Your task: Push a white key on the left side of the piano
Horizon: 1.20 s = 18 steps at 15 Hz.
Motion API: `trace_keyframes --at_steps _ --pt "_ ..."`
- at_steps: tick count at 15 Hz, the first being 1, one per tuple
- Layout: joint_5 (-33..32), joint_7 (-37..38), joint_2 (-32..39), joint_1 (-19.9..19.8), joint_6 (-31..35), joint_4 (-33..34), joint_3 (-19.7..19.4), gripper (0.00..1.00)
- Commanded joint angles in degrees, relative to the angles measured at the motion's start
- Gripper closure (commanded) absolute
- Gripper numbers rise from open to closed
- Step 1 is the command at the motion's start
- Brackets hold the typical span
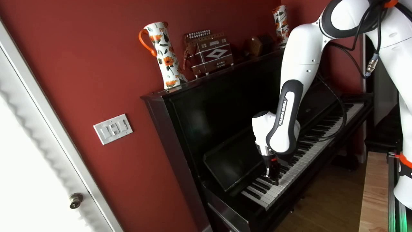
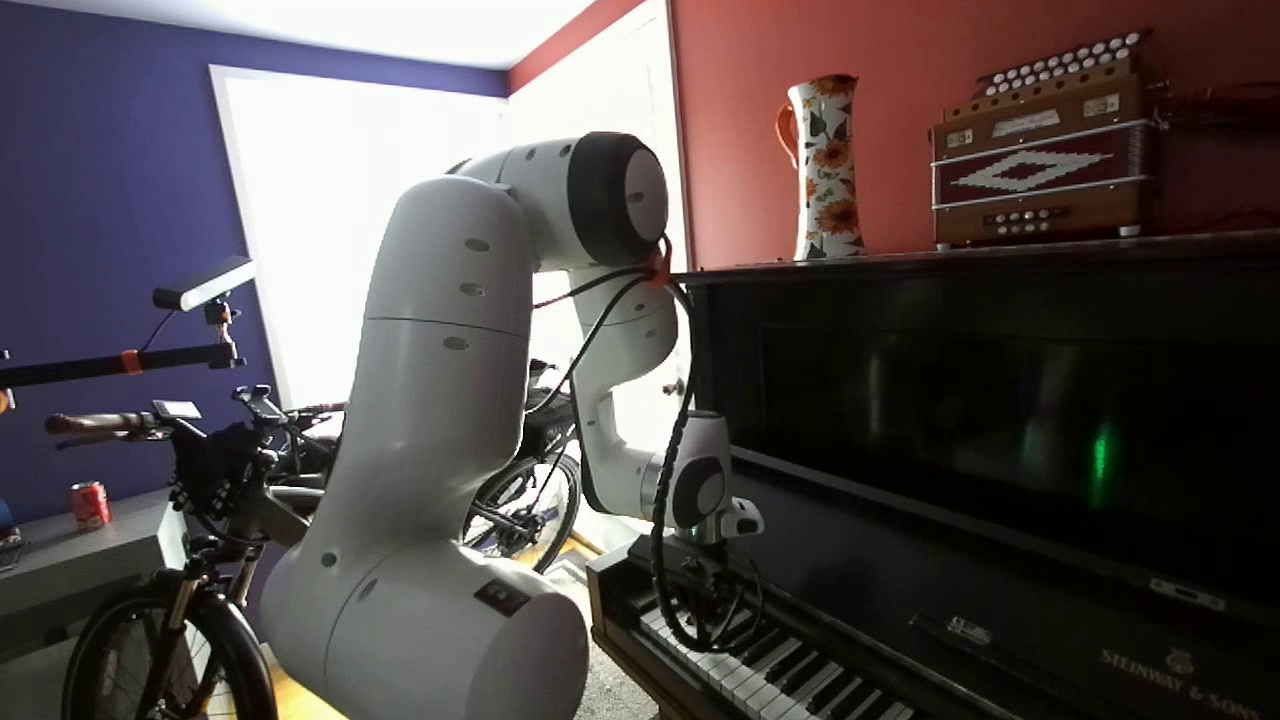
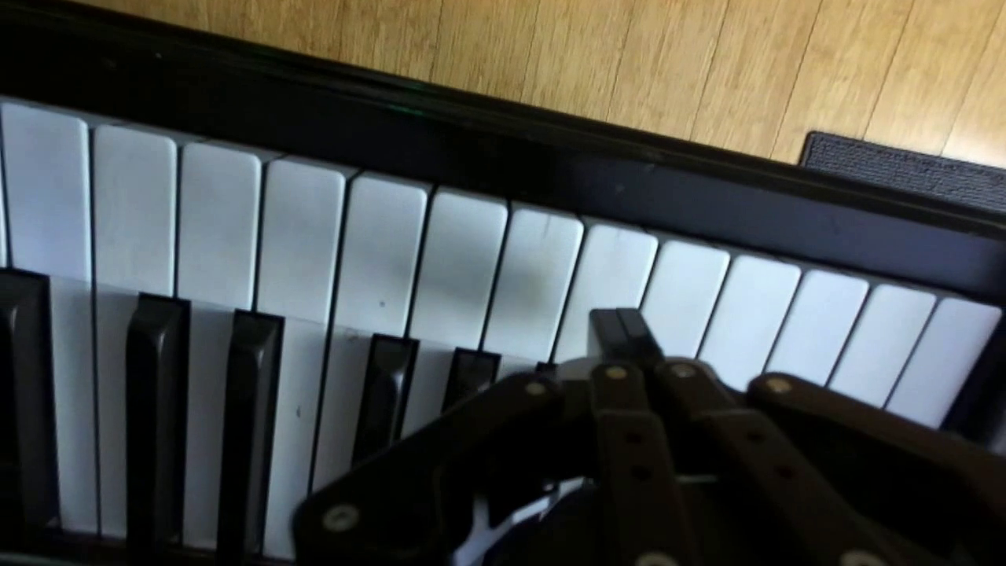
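Place reads as a home. Upright piano [image 1: 231,106] stands centre to right in an exterior view; flowered jug [image 1: 168,59] and button accordion [image 1: 212,53] sit on top, upper middle; door [image 1: 32,161] with knob [image 1: 76,200], lower left. Bicycle [image 2: 280,513] stands lower left in an exterior view.

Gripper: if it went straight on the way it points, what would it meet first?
Most likely a white key of the piano: in the wrist view the shut gripper aims down at it, with nothing visible between. Depth is unclear, so it might be touching now.
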Motion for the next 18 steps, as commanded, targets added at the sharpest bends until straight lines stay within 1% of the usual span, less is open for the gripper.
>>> trace_keyframes --at_steps 1,8,11,18 --pt "-2.0 2.9 -2.7 1.2 -0.7 -1.4 -1.3 0.73" --pt "-3.9 5.0 -5.8 1.3 -2.2 -1.9 -1.6 0.22" --pt "-5.5 6.5 -8.1 1.6 -4.2 -2.1 -1.8 0.00" --pt "-9.1 10.3 -15.3 1.1 -11.3 -2.1 -0.4 0.00"
